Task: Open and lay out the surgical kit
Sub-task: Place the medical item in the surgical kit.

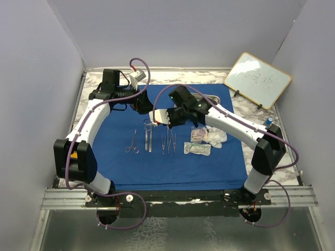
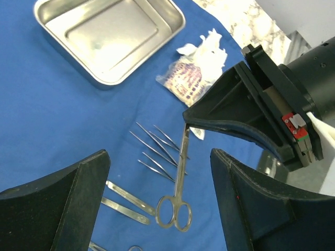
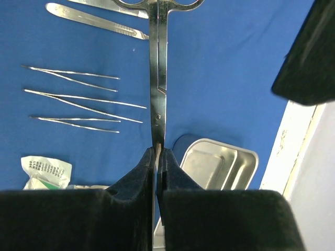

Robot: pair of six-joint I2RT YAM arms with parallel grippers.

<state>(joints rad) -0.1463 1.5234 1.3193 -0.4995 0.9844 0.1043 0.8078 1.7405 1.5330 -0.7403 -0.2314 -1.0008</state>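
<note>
Your right gripper [image 3: 158, 154] has its jaws pressed together on the blade tips of the scissors [image 3: 158, 78], which reach away from it with the rings at the far end. You cannot tell whether the rings touch the cloth [image 1: 172, 167]. Your left gripper [image 2: 159, 162] stands with its fingers wide apart, still short of those rings, touching nothing. Just beside the scissors three tweezers [image 3: 78, 99] lie on the cloth, with two flat steel handles [image 3: 99, 18] near the rings. Farther out sit a packet [image 2: 183, 83] and gauze [image 2: 207, 49], side by side, and the tray [image 2: 112, 31] lies flat on the cloth's far part.
</note>
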